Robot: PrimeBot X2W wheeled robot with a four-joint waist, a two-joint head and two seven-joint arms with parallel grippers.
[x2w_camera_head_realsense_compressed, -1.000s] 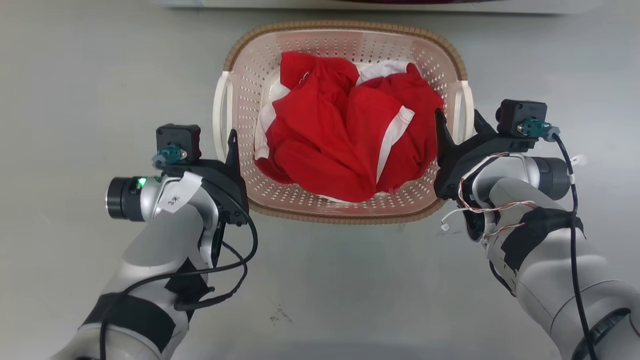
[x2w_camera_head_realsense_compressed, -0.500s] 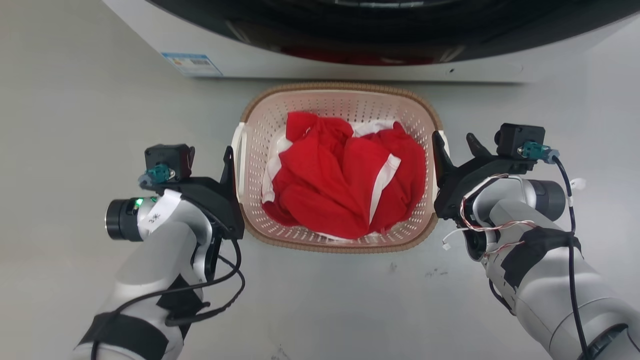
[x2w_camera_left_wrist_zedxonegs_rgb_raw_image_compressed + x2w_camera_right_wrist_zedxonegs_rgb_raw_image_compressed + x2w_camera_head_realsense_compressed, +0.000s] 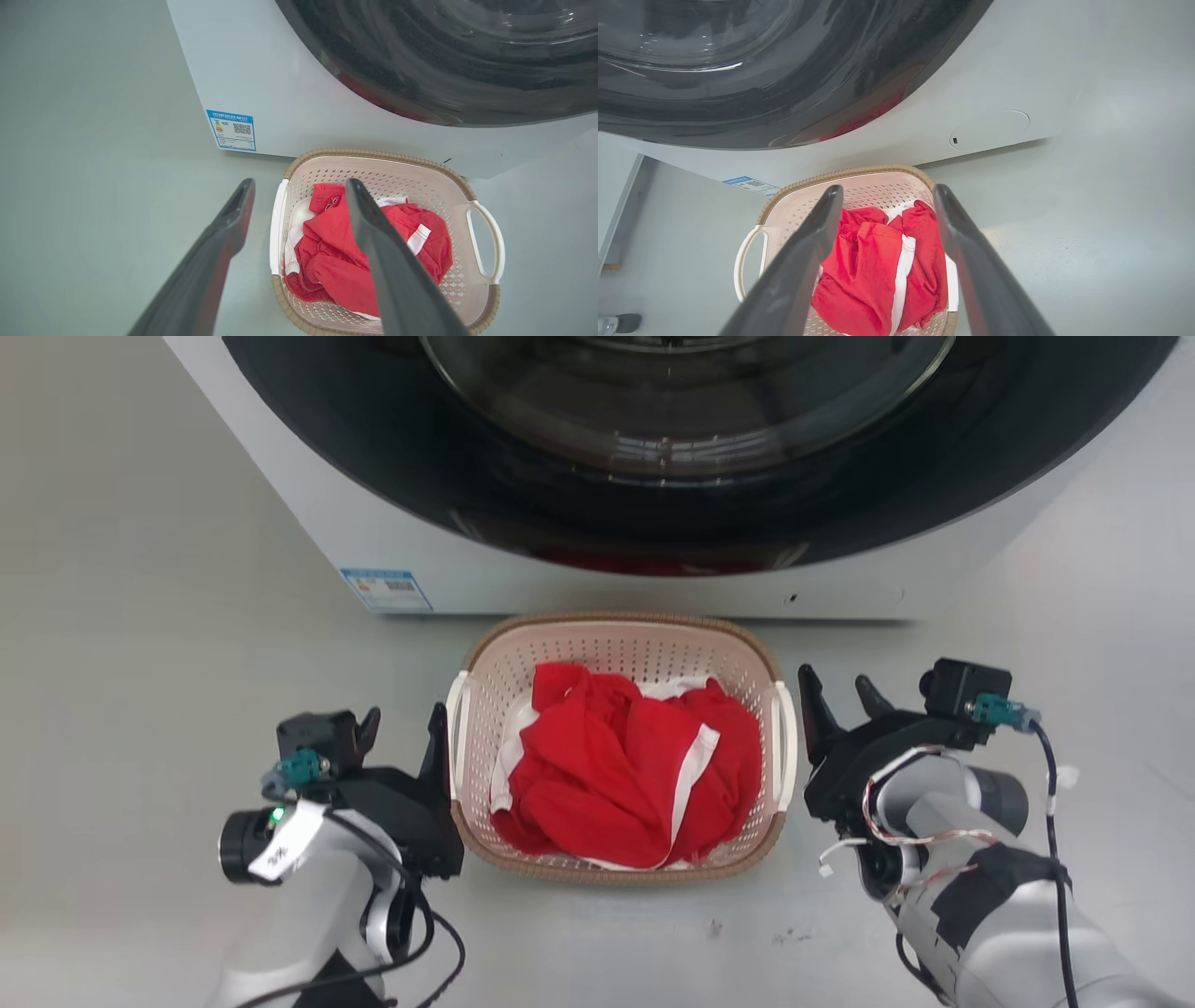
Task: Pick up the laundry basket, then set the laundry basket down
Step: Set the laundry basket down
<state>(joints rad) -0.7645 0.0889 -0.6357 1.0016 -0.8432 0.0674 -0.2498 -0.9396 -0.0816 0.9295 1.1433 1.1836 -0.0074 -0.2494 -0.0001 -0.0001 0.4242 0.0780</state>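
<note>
Flanking the rounded cream perforated plastic laundry basket [image 3: 616, 658] with its brown woven-look rim, the left end effector [image 3: 404, 714] and right end effector [image 3: 833, 679] both have their long dark fingers spread, holding nothing. The basket's white side handles [image 3: 792, 728] lie just inboard of each inner finger, close but not enclosed. Between the end effectors the basket rests on the grey floor [image 3: 140, 616], a crumpled red-and-white garment [image 3: 616, 775] inside. Beyond the fingertips stands the white washing machine [image 3: 597, 588], near the basket's far rim. With nothing gripped, a lift would need each end effector to straddle its handle, close, then rise evenly.
</note>
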